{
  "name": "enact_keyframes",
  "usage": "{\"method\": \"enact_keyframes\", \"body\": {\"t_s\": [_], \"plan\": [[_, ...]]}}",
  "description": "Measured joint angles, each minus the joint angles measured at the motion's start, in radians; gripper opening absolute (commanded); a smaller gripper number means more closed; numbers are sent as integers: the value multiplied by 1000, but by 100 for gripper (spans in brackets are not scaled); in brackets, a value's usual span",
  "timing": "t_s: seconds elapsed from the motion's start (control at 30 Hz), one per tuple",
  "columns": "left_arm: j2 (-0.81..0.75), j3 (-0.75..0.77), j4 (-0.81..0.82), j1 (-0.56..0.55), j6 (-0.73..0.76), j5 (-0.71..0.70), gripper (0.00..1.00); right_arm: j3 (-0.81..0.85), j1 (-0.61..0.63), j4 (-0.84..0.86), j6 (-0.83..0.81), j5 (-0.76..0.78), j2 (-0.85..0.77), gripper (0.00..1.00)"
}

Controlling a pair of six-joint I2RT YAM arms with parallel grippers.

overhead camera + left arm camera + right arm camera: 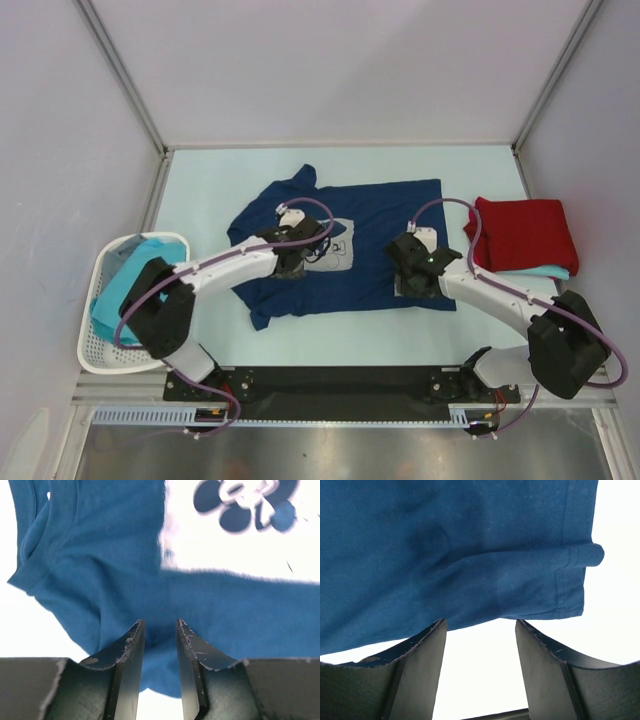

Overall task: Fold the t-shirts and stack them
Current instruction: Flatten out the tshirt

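A navy t-shirt lies spread flat mid-table, neck to the left, with its pale chest print facing up. My left gripper is above it beside the print. Its jaws stand a narrow gap apart, open, with the navy cloth lying below them. My right gripper is open at the shirt's near edge by the hem corner. Bare table shows between its fingers. A folded red t-shirt rests on a folded turquoise one at the right.
A white perforated basket stands at the left table edge, holding crumpled turquoise t-shirts. Metal frame posts and grey walls enclose the table on three sides. The arm bases sit on a black rail at the near edge.
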Motion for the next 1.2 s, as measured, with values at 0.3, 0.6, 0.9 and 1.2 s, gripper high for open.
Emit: {"method": "enact_keyframes", "body": {"t_s": [0.3,0.6,0.9,1.2], "plan": [[-329,-126,-137,-131,-108,14,37,-2,-13,14,-8,-16,-2,63],[-404,-224,-236,-206,-192,56,36,0,-13,42,-15,-32,60,62],[-343,-270,-178,-233,-208,135,34,12,-13,49,-15,-34,73,63],[-167,-303,-75,-230,-180,155,36,12,-13,50,-15,-34,73,63]]}}
